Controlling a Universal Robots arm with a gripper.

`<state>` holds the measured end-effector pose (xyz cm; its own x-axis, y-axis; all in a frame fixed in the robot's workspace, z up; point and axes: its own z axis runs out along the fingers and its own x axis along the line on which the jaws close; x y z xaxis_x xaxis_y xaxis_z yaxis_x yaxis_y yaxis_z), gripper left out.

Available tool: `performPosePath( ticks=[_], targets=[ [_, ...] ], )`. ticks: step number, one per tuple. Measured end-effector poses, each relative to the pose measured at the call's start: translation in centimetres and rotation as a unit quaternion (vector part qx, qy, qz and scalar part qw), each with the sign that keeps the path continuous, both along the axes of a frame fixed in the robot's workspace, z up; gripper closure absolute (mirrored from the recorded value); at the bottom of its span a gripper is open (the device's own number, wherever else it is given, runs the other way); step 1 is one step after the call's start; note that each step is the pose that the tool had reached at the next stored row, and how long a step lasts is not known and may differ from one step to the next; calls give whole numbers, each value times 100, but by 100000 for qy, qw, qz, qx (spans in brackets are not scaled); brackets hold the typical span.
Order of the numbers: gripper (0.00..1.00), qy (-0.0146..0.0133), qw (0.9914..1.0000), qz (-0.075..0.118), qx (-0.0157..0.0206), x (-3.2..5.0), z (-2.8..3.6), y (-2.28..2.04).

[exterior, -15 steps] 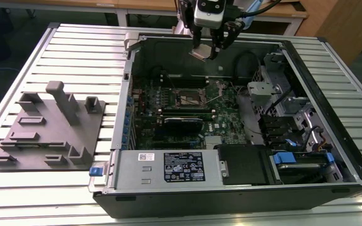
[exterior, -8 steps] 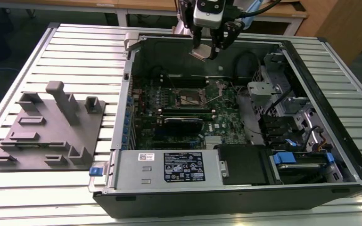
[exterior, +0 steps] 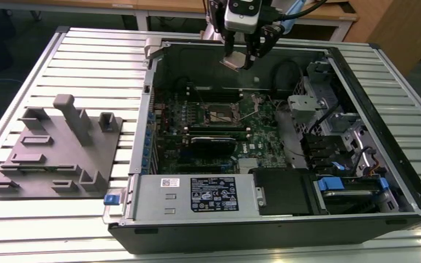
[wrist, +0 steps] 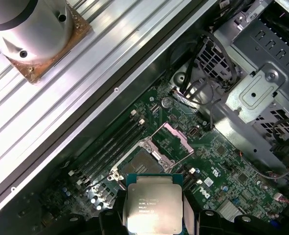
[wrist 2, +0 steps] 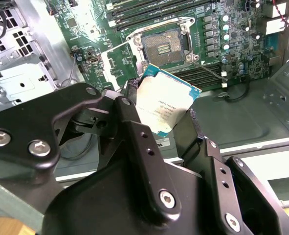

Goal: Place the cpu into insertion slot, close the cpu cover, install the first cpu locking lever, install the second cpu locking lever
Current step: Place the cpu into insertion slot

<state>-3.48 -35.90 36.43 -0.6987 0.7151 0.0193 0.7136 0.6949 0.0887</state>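
Exterior view: on the desk (exterior: 86, 55) sits the open computer case (exterior: 269, 238). Near its twelve o'clock wall I have the gripper (exterior: 243, 59) clamped on the cpu (exterior: 232, 62), held aloft. From there the insertion slot (exterior: 220, 114) lies toward six o'clock, well apart, with its cpu cover (wrist 2: 116, 61) flipped open.

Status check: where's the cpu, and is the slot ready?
Gripper shut on cpu, about level with the case's rim. Slot empty, cover up. Nothing seen between cpu and slot.
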Motion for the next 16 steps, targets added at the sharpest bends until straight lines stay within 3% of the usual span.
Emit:
performPosePath(
  ticks=[16],
  targets=[
    [46, 0, 99999, -540, -3, 0, -1, 0]
  ],
)
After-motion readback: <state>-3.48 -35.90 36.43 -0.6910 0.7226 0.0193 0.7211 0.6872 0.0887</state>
